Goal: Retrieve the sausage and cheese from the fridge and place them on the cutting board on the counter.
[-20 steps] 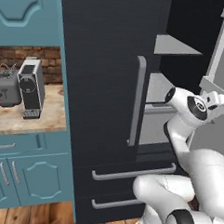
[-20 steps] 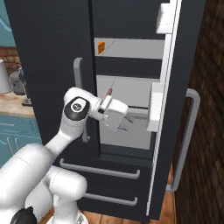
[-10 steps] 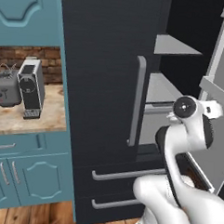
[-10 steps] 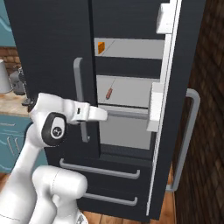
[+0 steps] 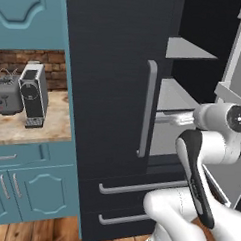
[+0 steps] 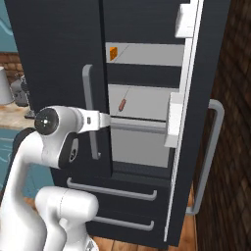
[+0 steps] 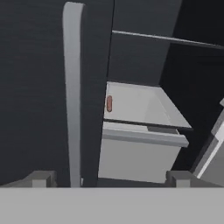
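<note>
The fridge (image 6: 59,44) stands with its left door shut and its right door (image 6: 196,147) swung open. A small reddish sausage (image 6: 122,103) lies on the middle pale shelf, near that shelf's left edge. In the hand view the sausage (image 7: 109,103) sits straight ahead, beyond the gripper. An orange cheese (image 6: 113,53) wedge rests on the shelf above, at its left end. My gripper (image 6: 105,119) (image 7: 110,178) is level, outside the fridge in front of the opening, open and empty. The counter (image 5: 22,130) is to the left. The cutting board is out of view.
The left door's grey bar handle (image 7: 72,87) (image 6: 89,117) stands close by the hand. A door bin (image 6: 174,120) juts from the open door. Two drawers (image 6: 112,188) lie below. A coffee machine (image 5: 33,93) and toaster (image 5: 7,97) sit on the counter. A brick wall (image 6: 235,122) is at right.
The arm has folded back and the hand has drawn away from the shelf opening toward the left door handle, levelling out. The jaws stay open. The sausage and cheese have not moved.
</note>
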